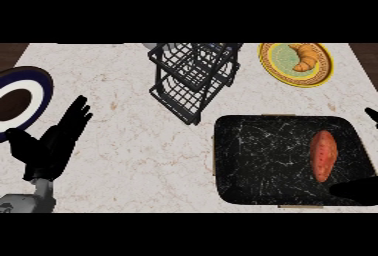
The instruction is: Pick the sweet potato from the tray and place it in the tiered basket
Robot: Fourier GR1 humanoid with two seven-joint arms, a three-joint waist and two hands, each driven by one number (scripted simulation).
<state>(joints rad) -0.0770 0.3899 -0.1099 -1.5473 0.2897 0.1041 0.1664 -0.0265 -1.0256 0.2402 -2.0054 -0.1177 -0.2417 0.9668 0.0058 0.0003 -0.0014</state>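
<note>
The pale, veined stone counter (pixel 125 165) fills the whole scene. The biggest thing on it is a black tray (pixel 258 150) with white marbling, and the right hand (pixel 358 192) comes in over its near right corner from the edge of the view. Only two dark parts of that hand show: a thick part on the tray's corner and a fingertip further up the edge. They are spread well apart and nothing is caught between them, so the hand is open. Beyond the tray and off to that hand's left stands the tiered basket (pixel 193 75), made of black wire with its square tiers stacked at a slant and nothing visible in them. At the far left edge, just beyond the left hand (pixel 52 145), lies a dark blue plate (pixel 29 95) with a white ring and a brown centre, partly cut off. The left hand rests open on the bare counter, well away from the tray, with its fingers straight, fanned and pointing away from the robot, and a bit of grey forearm below it. Far ahead of the right hand sits a yellow-rimmed plate (pixel 277 70) carrying a golden croissant (pixel 304 57). The sweet potato (pixel 323 155) lies on the right side of the tray, just to the left of the right hand and untouched. It is a reddish-orange, spindle-shaped root with tapered ends and small dark flecks on its skin, and its long axis points away from the robot.
</note>
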